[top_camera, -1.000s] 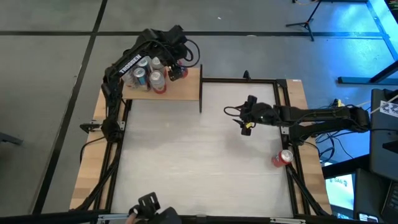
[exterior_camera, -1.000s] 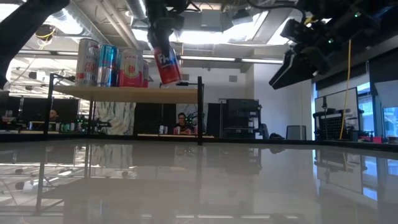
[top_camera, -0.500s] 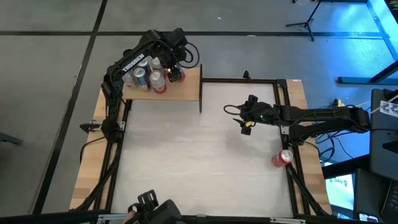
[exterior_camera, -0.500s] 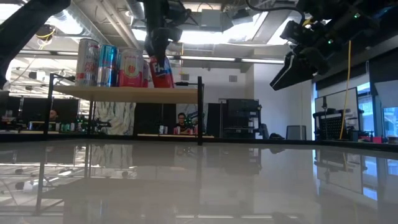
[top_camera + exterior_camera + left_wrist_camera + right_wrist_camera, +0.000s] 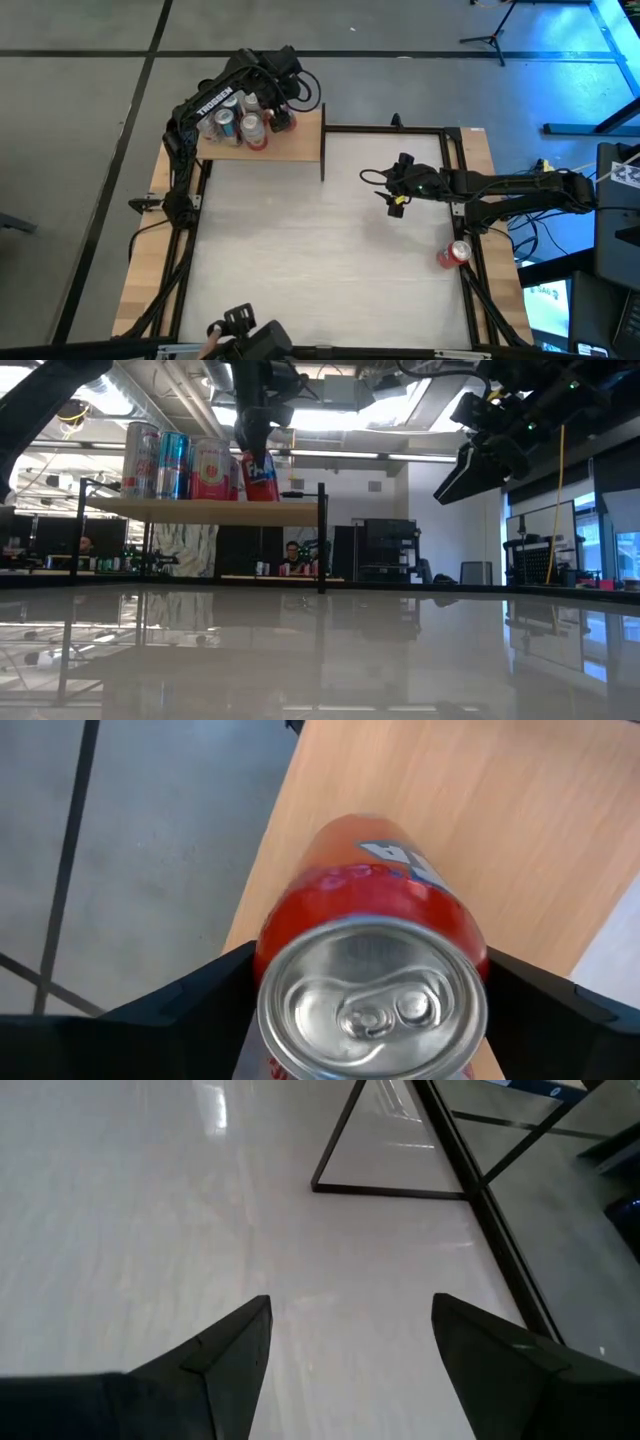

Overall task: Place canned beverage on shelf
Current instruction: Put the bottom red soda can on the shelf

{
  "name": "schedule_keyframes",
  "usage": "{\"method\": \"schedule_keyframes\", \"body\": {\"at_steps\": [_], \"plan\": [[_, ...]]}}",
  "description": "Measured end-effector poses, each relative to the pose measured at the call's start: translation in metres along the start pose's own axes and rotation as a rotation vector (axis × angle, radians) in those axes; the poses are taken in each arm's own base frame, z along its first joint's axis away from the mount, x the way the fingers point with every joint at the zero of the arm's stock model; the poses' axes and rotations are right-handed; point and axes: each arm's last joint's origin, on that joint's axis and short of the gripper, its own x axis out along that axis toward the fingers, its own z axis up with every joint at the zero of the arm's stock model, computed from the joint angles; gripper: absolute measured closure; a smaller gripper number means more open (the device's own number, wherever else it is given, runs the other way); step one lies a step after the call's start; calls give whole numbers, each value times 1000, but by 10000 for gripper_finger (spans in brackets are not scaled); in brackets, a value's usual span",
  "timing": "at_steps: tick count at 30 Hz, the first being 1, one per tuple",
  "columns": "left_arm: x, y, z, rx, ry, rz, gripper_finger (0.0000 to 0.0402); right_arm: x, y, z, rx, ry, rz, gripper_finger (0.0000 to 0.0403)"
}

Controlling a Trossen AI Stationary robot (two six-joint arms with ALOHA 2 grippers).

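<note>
From the high view I have the left gripper (image 5: 277, 108) over the small light tan wooden shelf with the black metal edge (image 5: 300, 145), at the far left corner of the white tabletop (image 5: 320, 250). The red canned beverage (image 5: 283, 119) sits under it, beside a cluster of other cans (image 5: 235, 122) on the same board. The right gripper (image 5: 396, 196) hangs above the tabletop right of centre, nothing between its fingers. A second red can (image 5: 455, 254) stands upright at the right edge of the table, well apart from both arms.

In the low view the red canned beverage (image 5: 261, 475) stands on the shelf (image 5: 210, 510), close to upright, next to three upright cans (image 5: 180, 464), with the left gripper (image 5: 255, 442) coming down onto it from above. The right gripper (image 5: 478, 460) hangs high on the right.

My left wrist view looks down on the silver top of the red can (image 5: 372, 995); the dark fingers (image 5: 190, 1005) flank it on both sides, and I cannot tell if they press the can or stand just off it.

My right wrist view shows its two dark fingers (image 5: 215, 1365) spread apart over bare tabletop (image 5: 130, 1200)
</note>
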Motion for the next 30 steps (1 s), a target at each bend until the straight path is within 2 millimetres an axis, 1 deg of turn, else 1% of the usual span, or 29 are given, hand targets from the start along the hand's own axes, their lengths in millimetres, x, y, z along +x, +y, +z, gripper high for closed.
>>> {"method": "schedule_keyframes", "body": {"at_steps": [11,18,25,30], "plan": [[0,1,3,13,-25,19,71,0,0,0,-2,-3,-1,132],[0,3,2,14,3,104,71,0,0,0,-2,-3,0,132],[-1,8,1,13,59,287,70,0,0,0,-2,-3,0,132],[-2,5,2,21,60,298,70,0,0,1,-2,-7,0,132]]}}
